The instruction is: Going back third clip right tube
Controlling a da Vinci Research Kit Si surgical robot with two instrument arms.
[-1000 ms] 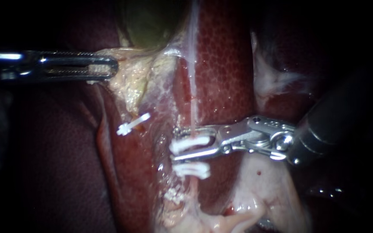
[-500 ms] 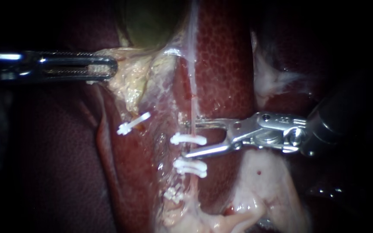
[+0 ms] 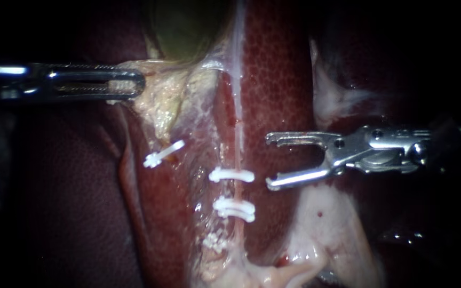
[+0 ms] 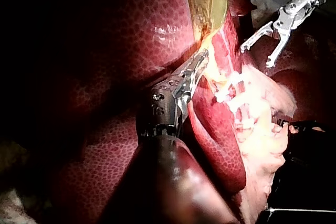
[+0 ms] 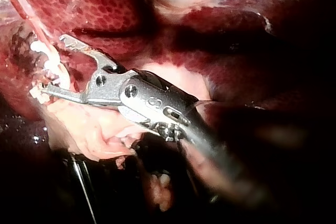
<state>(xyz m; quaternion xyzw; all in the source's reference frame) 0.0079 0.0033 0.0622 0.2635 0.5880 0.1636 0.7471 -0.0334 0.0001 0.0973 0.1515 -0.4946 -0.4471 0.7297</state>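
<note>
The thin pale right tube (image 3: 239,133) runs down over the liver (image 3: 278,80). It carries white clips: an upper one (image 3: 232,175), and two of like size close together below it (image 3: 235,208). To their left another white clip (image 3: 164,153) sits on the left tube. My right instrument (image 3: 269,162) stands open just right of the upper clip, touching nothing; it shows the same way from its own wrist (image 5: 52,65) and from the left wrist (image 4: 257,56). My left instrument (image 3: 134,85) is shut on yellowish gallbladder tissue (image 3: 161,101), holding it leftward (image 4: 197,69).
The greenish gallbladder body (image 3: 188,26) lies above the tubes. Pale fatty tissue (image 3: 326,229) sits under the right instrument's jaws, and more whitish tissue (image 3: 337,96) lies above its shaft. Dark liver (image 3: 70,202) fills the left side.
My right instrument has drawn back to the right, off the right tube, with its jaws open. The upper clip stays on the tube. The left instrument has not moved.
</note>
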